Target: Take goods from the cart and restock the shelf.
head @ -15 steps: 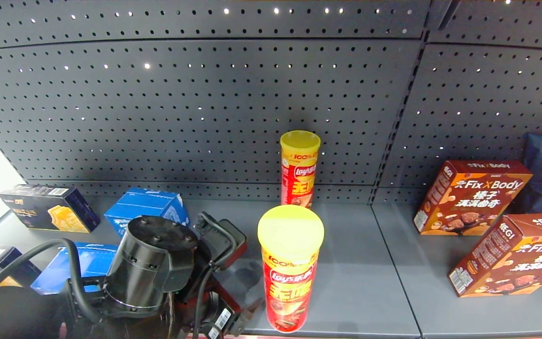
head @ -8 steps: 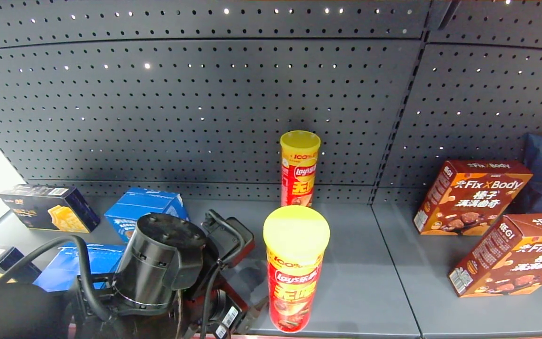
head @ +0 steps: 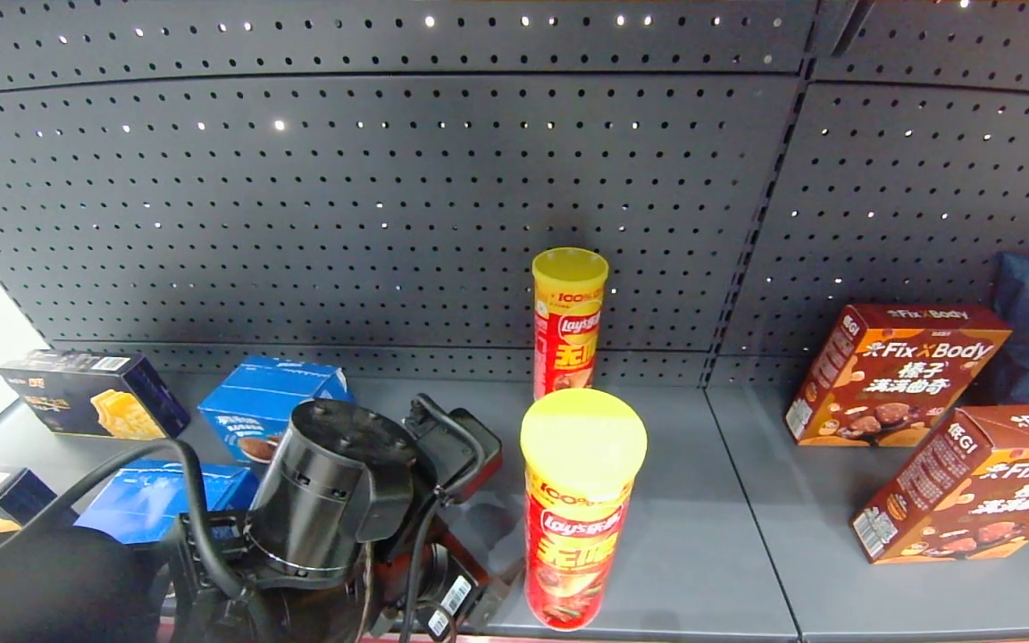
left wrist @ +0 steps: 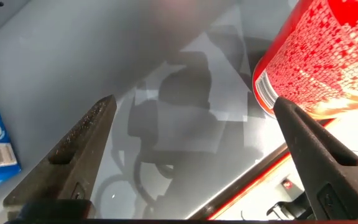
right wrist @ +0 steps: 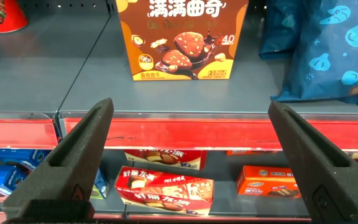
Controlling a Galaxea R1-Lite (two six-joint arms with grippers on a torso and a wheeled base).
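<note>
Two red chip cans with yellow lids stand upright on the grey shelf (head: pixel 711 536). One can (head: pixel 569 323) is at the back panel; the other can (head: pixel 579 509) is at the front edge. My left arm (head: pixel 336 491) is low, just left of the front can. My left gripper (left wrist: pixel 196 102) is open with nothing between its fingers, and the front can (left wrist: pixel 328 56) is right by the outer side of one fingertip (left wrist: pixel 291 118). My right gripper (right wrist: pixel 190 104) is open in front of the shelf's red edge rail (right wrist: pixel 185 134), facing a brown cookie box (right wrist: pixel 185 37).
Blue boxes (head: pixel 269 402) and dark boxes (head: pixel 95 393) lie on the shelf's left part. Two brown cookie boxes (head: pixel 894 366) stand on the right, with a blue bag (right wrist: pixel 328 50) beside them. More boxes (right wrist: pixel 166 186) sit on the shelf below. Bare shelf lies between the cans and the brown boxes.
The front can has shifted to the right along the shelf's front edge, and my left arm has moved right with it. The rear can stayed put.
</note>
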